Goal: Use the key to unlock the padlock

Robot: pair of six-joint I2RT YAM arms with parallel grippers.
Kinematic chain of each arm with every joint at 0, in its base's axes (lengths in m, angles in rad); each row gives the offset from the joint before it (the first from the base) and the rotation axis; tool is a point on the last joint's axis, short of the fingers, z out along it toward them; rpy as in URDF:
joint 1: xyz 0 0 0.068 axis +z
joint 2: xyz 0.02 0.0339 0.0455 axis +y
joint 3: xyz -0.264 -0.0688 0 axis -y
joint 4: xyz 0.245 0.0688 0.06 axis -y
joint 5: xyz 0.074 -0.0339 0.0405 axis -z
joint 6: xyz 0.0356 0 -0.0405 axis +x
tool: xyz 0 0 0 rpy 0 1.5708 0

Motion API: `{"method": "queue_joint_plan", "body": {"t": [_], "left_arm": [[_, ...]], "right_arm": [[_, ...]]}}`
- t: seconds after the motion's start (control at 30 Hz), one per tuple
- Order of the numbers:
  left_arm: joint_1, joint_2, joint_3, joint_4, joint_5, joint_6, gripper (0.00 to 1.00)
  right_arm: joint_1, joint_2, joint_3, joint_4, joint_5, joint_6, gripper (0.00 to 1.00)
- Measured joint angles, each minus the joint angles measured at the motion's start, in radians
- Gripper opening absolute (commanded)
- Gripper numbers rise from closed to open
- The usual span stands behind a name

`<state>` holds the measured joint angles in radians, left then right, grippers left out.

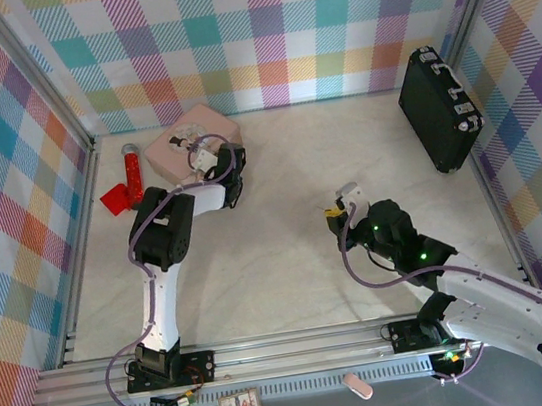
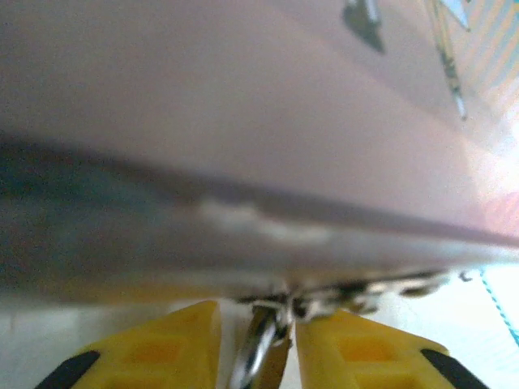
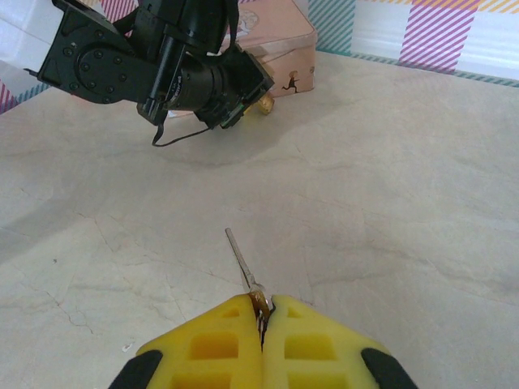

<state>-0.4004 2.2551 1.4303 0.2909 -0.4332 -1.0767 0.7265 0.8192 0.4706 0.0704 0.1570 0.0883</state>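
Now, over at the back left, the left arm is stretched toward the pink tin (image 1: pixel 191 133), a flat rounded-corner box with a smooth matte lid. The left tool (image 2: pixel 258 324) has its ribbed yellow fingers (image 2: pixel 162 348) right up against the tin's side wall, which looms as a blurred pink and grey slab in the left wrist view. Between those fingers hangs a thin, curved silvery shackle (image 2: pixel 256 352). The jaws stand narrowly apart around it, but whether they actually pinch it cannot be told through the blur.

From the right wrist view, the padlock (image 3: pixel 263 104) shows as a tiny brass-gold lump hanging from the tin's clasp, just beside the tin's lower edge and at the tip of the black, boxy left wrist.

Meanwhile, the right tool (image 3: pixel 261 306) hovers mid-table, well apart from the tin. Its waffle-patterned yellow fingers (image 3: pixel 219 344) are clenched tight on the key (image 3: pixel 241 259), whose slim flat silvery blade pokes out from between them toward the padlock.

Beneath it all, the tabletop is pale, smooth and faintly veined like marble. A glossy red cylinder (image 1: pixel 131 162) with a crumpled red tag (image 1: pixel 114 199) lies left of the tin, and a hard black case (image 1: pixel 438 109) leans at the right wall.
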Motion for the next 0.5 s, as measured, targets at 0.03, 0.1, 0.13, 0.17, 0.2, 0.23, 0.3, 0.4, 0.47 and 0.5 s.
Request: {"method": "queue_joint_plan", "body": {"t": [0.03,0.1,0.13,0.17,0.2,0.23,0.3,0.4,0.47,0.5], "left_arm": [[0.0,0.0,0.0,0.0,0.002,0.0,0.22],[0.0,0.0,0.0,0.0,0.001,0.001,0.17],[0.0,0.0,-0.001,0.001,0.001,0.003,0.14],[0.0,0.0,-0.002,0.002,0.001,0.003,0.12],[0.002,-0.001,-0.007,0.009,0.002,0.007,0.1],[0.003,-0.003,-0.015,0.023,0.003,0.013,0.07],[0.004,-0.011,-0.034,0.045,0.01,0.024,0.05],[0.005,-0.032,-0.069,0.059,0.023,0.041,0.02],[0.006,-0.057,-0.101,0.059,0.034,0.055,0.01],[0.006,-0.074,-0.122,0.056,0.044,0.064,0.0]], "right_arm": [[0.0,0.001,0.0,0.001,0.0,0.0,0.0],[0.0,0.005,0.0,0.006,0.0,0.0,0.0],[0.0,0.007,0.0,0.007,0.0,0.0,0.0],[0.0,0.01,0.0,0.011,-0.001,0.0,0.0],[0.0,0.016,0.0,0.015,-0.002,0.0,0.0],[0.0,0.022,0.0,0.017,-0.005,0.0,0.0],[0.0,0.032,0.0,0.018,-0.008,0.0,0.0],[0.0,0.035,0.0,0.018,-0.009,0.0,0.0],[0.0,0.036,0.0,0.019,-0.008,0.0,0.0],[0.0,0.036,0.0,0.019,-0.008,0.0,0.0]]}}
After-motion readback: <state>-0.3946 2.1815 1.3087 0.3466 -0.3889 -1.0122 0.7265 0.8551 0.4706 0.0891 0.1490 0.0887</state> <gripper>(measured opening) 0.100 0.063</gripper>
